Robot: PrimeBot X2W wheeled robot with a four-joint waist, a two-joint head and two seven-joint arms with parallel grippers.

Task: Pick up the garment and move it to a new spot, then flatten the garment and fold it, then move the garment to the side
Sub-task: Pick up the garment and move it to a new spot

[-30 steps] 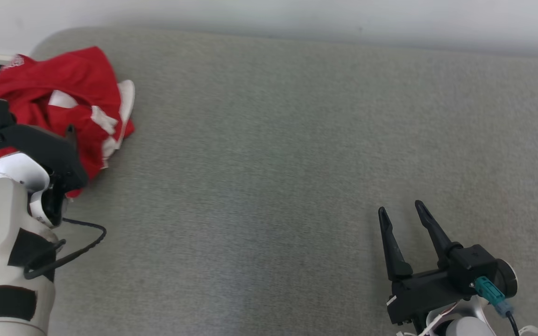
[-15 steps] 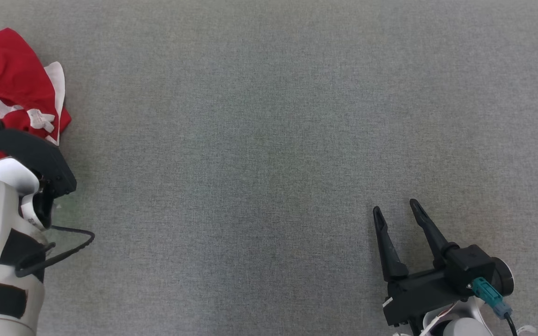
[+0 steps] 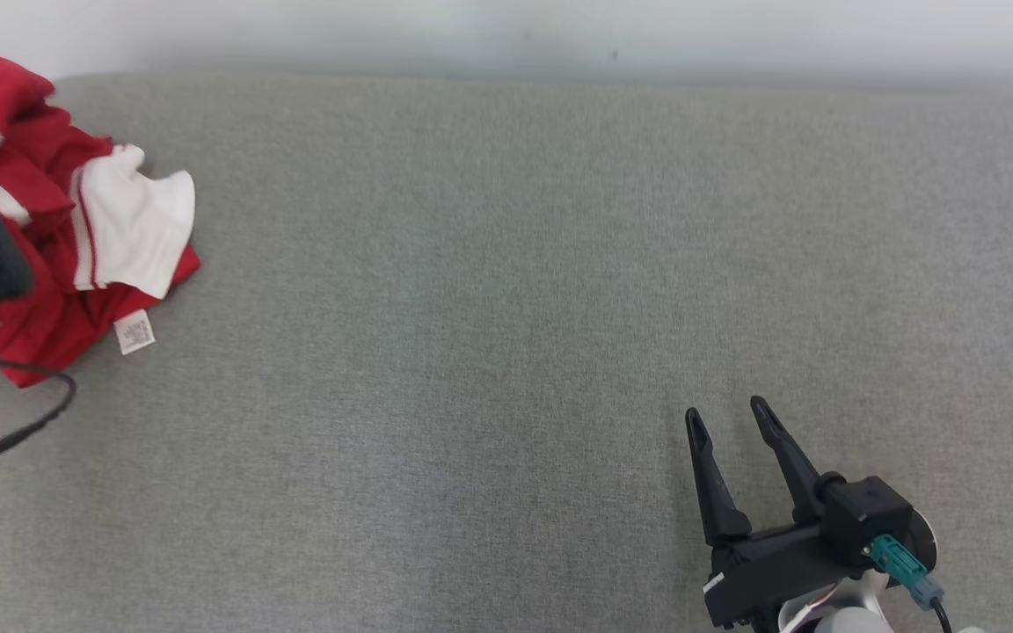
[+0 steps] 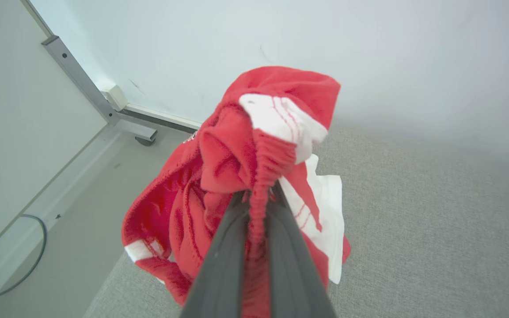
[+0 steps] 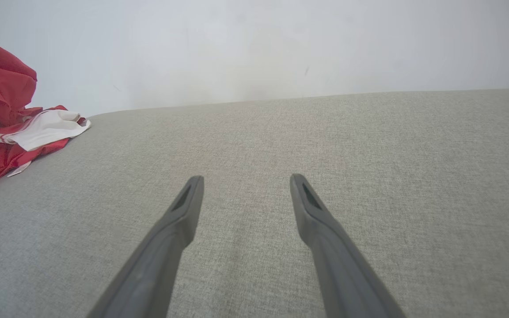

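The garment (image 3: 76,237) is a red piece of clothing with white panels and a small white tag, bunched at the far left of the grey surface. In the left wrist view my left gripper (image 4: 256,198) is shut on a gathered red fold of the garment (image 4: 237,176), which hangs lifted in a bundle around the fingers. In the head view only the left arm's dark wrist body shows, at the left edge. My right gripper (image 3: 726,418) stands open at the lower right, nothing between its fingers (image 5: 184,212). The garment (image 5: 11,128) also shows far left in the right wrist view.
A grey fabric surface (image 3: 506,308) spreads wide between the garment and the right gripper. A pale wall (image 3: 506,35) runs along its far edge. Beyond the surface's left end are a floor, a metal frame leg (image 4: 104,106) and a cable (image 4: 20,256).
My left gripper has shut on the garment and raised it; the bundle now shows a white panel and tag. The head camera has shifted between frames. The right gripper stays open.
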